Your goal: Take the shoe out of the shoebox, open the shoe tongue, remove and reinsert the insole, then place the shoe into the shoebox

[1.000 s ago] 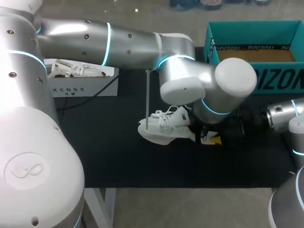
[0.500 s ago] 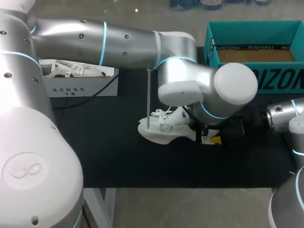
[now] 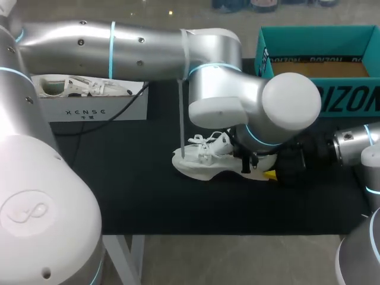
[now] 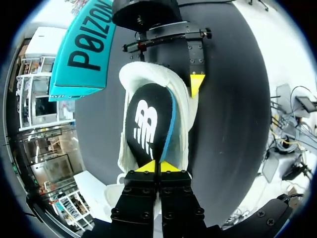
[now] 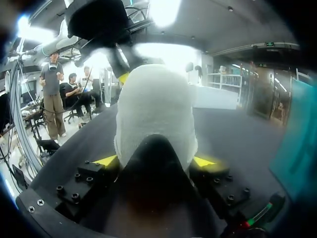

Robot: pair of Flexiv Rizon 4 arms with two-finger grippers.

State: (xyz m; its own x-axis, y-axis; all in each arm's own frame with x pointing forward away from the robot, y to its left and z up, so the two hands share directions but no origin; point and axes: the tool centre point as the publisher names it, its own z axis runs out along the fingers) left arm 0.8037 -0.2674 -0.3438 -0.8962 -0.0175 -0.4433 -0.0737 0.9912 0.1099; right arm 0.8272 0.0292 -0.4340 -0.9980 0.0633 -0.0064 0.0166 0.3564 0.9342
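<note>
**Desk:** Report the left gripper first.

**Operator:** My left gripper (image 4: pixel 158 166) has its two yellow tips drawn tight together. They hold nothing, above the insole (image 4: pixel 148 124). The insole is black with a white mark and a blue edge, and it lies inside the shoe (image 4: pixel 182 124), its rounded end in the heel.

**Desk:** And the right?

**Operator:** My right gripper (image 5: pixel 154 161) is clamped on the shoe's heel. In its own wrist view the white heel fills the gap, with a yellow tip against each side. The left wrist view shows only one of those tips, pressed to the heel's outer wall.

**Desk:** Where is the shoe?

**Operator:** The head view shows it out of the box, low over the black mat (image 3: pixel 136 184) near the middle of the table. The toe points toward my left side. I cannot tell whether the sole bears on the mat. The teal shoebox (image 3: pixel 350 101) stands open at the far right, near the shoe but apart from it.

**Desk:** Arms and surroundings?

**Operator:** My left arm (image 3: pixel 119 50) reaches across from the left and covers the heel end. My right arm (image 3: pixel 356 142) comes in low from the right. A white box (image 3: pixel 101 111) sits at the mat's far left.
</note>
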